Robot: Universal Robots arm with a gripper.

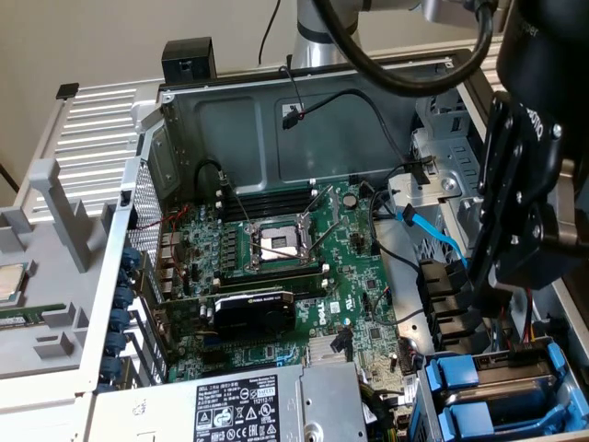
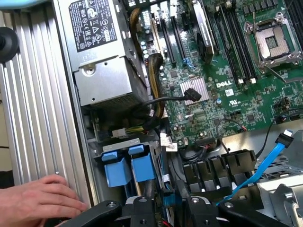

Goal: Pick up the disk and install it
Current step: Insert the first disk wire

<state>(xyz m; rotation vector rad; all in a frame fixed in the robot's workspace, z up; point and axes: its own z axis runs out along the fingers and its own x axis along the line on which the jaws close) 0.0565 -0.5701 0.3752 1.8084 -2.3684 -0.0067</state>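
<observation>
While gripper hovers over disk (blue carrier), finger state unclear; hand nearby.

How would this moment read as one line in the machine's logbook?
pincer: hovering by drive bay | drive bay: two blue carriers inside | person's hand: on ribbed panel beside case

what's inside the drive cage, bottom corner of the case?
Two bright blue plastic carriers sit side by side in the grey metal drive cage. Their blue front tabs show; whatever drives they frame are hidden inside the cage.
</observation>
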